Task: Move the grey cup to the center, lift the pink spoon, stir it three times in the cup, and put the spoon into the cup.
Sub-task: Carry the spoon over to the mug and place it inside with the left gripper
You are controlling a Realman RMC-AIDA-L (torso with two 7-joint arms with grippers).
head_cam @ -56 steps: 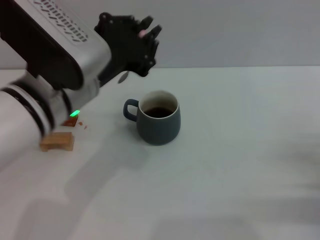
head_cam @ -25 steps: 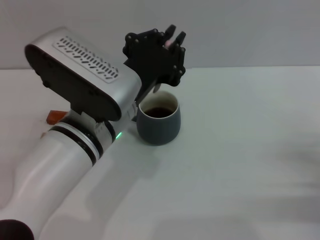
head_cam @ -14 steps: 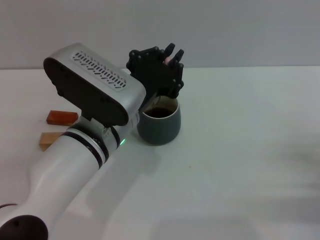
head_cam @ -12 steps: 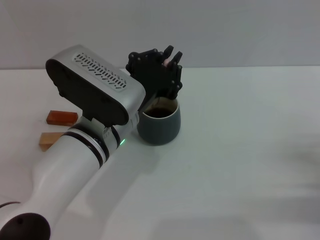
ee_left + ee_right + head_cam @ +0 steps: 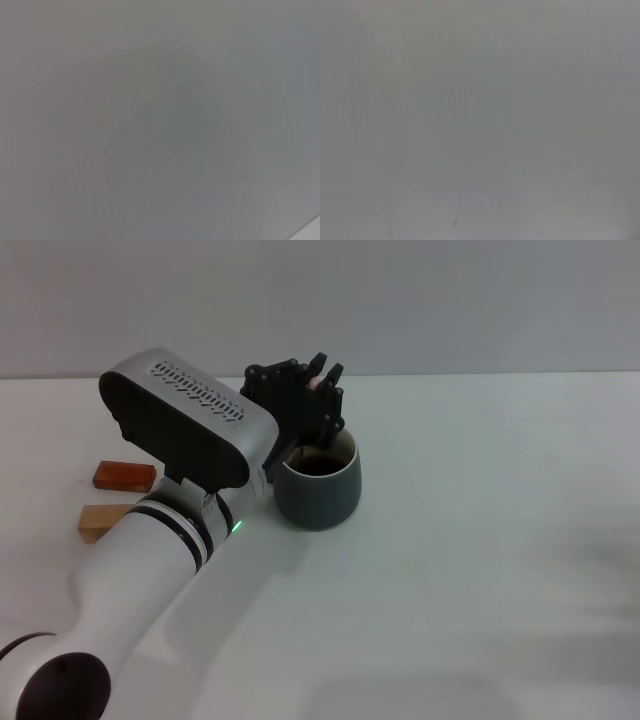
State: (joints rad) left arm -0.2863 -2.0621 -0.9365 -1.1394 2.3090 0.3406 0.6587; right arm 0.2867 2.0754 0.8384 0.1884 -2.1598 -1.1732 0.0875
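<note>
The grey cup (image 5: 320,490) stands on the white table near the middle, with dark liquid inside. Its handle is hidden behind my left arm. My left gripper (image 5: 318,380) hangs over the cup's far-left rim and is shut on the pink spoon (image 5: 315,384). Only a small pink bit of the handle shows between the fingertips. The spoon's bowl is hidden behind the gripper and the cup's rim. My right gripper is out of view. Both wrist views show only plain grey.
A reddish-brown block (image 5: 124,476) and a tan block (image 5: 92,521) lie at the left, beside my left arm (image 5: 180,500). The white table (image 5: 480,570) stretches to the right and to the front of the cup.
My left gripper with the spoon swung right from the table's left to above the cup, then came down and a little left over the rim. The cup has not moved.
</note>
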